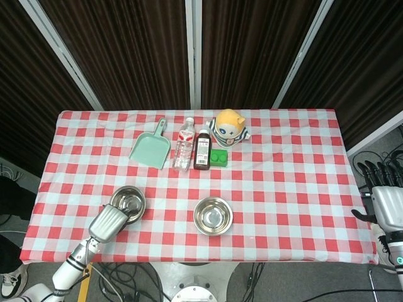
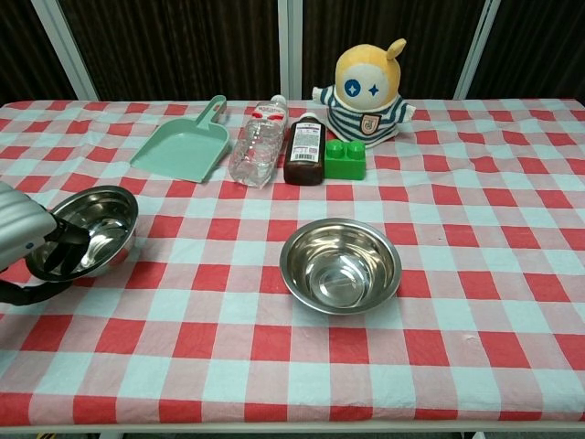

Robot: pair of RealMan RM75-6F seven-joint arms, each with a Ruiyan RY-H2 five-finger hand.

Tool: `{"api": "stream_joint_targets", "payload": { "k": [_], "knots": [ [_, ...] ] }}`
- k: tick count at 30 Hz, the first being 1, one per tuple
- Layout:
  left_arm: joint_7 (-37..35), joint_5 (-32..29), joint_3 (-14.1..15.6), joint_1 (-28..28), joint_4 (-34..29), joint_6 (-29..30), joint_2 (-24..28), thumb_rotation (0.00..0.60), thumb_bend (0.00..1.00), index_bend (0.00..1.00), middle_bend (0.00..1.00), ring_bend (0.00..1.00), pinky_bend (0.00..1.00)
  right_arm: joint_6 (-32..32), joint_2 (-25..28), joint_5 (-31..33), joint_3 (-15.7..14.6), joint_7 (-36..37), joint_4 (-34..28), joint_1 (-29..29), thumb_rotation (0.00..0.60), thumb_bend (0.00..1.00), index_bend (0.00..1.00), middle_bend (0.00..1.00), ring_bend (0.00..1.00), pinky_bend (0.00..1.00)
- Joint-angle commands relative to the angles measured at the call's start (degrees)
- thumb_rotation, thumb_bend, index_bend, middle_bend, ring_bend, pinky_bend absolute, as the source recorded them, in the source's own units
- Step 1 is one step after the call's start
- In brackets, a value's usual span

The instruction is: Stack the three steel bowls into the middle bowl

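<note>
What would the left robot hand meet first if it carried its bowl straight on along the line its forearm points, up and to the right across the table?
Probably the clear plastic bottle or the dustpan, though depth is unclear. The left robot hand grips the tilted left bowl.

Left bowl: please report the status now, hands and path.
Left hand grips left bowl, tilted. Right hand open, off table edge. Middle bowl empty, nothing between them.

- Tablecloth (image 1: 283, 189) — red-and-white check;
- Bowls (image 1: 213, 216) — bare polished steel;
- Dustpan (image 1: 151, 148) — mint green;
- Block (image 1: 219, 157) — bright green;
- Plush toy (image 1: 230, 126) — yellow, navy-striped body;
- Syrup bottle (image 1: 203, 151) — dark brown.
</note>
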Motion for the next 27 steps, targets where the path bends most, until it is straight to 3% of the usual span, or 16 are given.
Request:
{"api": "stream_joint_targets", "payload": {
  "k": [1,10,15,27],
  "knots": [
    [0.7,0.7,-0.4,-1.2,-2.2,-0.1,1.1,0.600,0.38,0.71,0.75,0.85,0.95,0.5,0.1,-0.4,0.3,0.5,0.0,-0.1,0.600,0.02,0.02,0.05,0.00,0.00],
    [5.9,5.0,-1.3,-7.4,-11.2,-4.0,4.3,0.600,0.38,0.71,0.75,0.86,0.95,3.7,0.8,-0.3,2.5,2.1,-0.4,-0.4,0.600,0.02,0.02,0.05,0.00,0.00],
    [9.0,9.6,-0.2,-10.4,-16.6,-5.8,5.5,0.600,0.38,0.72,0.76,0.86,0.95,4.5,0.5,0.2,3.3,3.4,0.5,-0.5,0.600,0.02,0.02,0.06,0.00,0.00],
    [9.1,13.6,-1.7,-18.8,-15.3,-12.8,2.1,0.600,0.38,0.72,0.76,0.86,0.95,7.1,-0.1,0.0,4.7,7.4,2.4,-1.5,0.600,0.02,0.02,0.06,0.00,0.00]
  ]
}}
